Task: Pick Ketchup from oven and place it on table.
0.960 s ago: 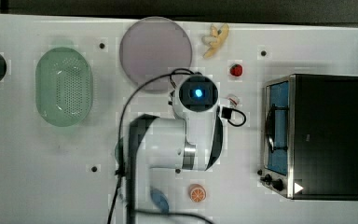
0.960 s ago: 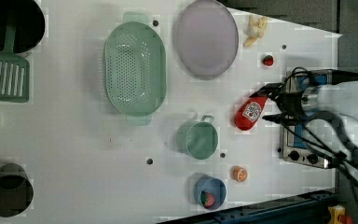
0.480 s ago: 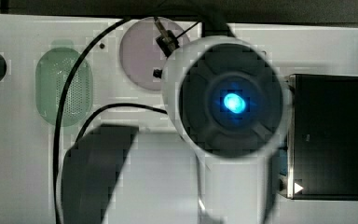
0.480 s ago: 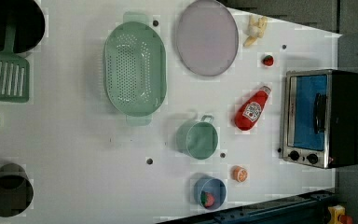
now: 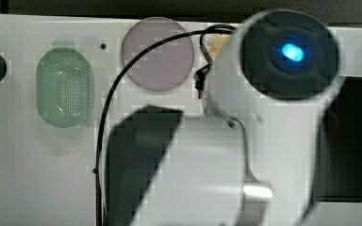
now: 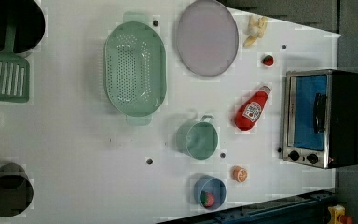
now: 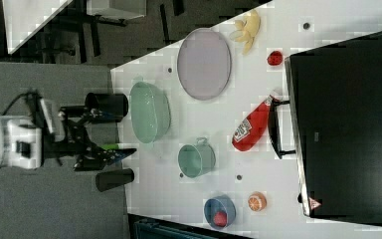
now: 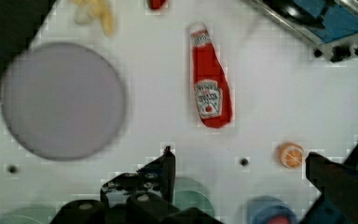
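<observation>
While your gripper (image 8: 240,165) hangs high above the table (image 6: 74,154) with its jaws spread wide and nothing between them, the Ketchup (image 8: 208,84) lies flat on the white surface below, well apart from the fingers (image 8: 165,165). In the right view the gripper (image 7: 122,152) sits off the table's edge, out at 9 o'clock from the bottle (image 7: 251,127). From the Ketchup in the left view (image 6: 251,108), you find the oven (image 6: 321,116) just beside it at 3 o'clock, its blue glass door shut, cap pointing toward 1 o'clock. The green mug (image 6: 198,138) stands near at 8 o'clock, the orange slice (image 6: 239,173) at 6 o'clock, the strawberry (image 6: 268,60) at 12 o'clock. The purple plate (image 6: 207,37) lies at 11 o'clock, with the green colander (image 6: 135,70) farther out at 10 o'clock. The blue bowl (image 6: 209,192) sits at 7 o'clock. In the top view the arm (image 5: 273,117) covers much of the table.
</observation>
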Controlling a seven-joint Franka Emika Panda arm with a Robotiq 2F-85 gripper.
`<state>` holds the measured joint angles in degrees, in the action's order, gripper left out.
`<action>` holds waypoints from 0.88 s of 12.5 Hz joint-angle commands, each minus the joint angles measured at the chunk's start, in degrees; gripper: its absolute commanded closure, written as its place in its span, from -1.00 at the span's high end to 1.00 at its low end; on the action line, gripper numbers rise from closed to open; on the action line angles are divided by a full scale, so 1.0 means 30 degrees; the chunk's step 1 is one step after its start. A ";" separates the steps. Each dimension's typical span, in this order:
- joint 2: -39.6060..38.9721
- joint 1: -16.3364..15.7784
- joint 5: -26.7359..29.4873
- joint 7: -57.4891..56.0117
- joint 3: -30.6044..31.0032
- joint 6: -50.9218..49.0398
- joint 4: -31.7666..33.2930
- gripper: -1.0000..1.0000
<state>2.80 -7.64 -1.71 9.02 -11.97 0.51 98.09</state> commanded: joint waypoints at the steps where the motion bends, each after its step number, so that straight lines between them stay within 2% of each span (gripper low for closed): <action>1: 0.0239 -0.0500 0.0272 0.0475 -0.0118 0.0287 -0.0046 1.00; 11: 0.0071 -0.0500 0.0272 0.0475 -0.0118 0.0288 -0.0040 1.00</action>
<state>0.25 -9.27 0.55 9.08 -12.16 1.08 98.76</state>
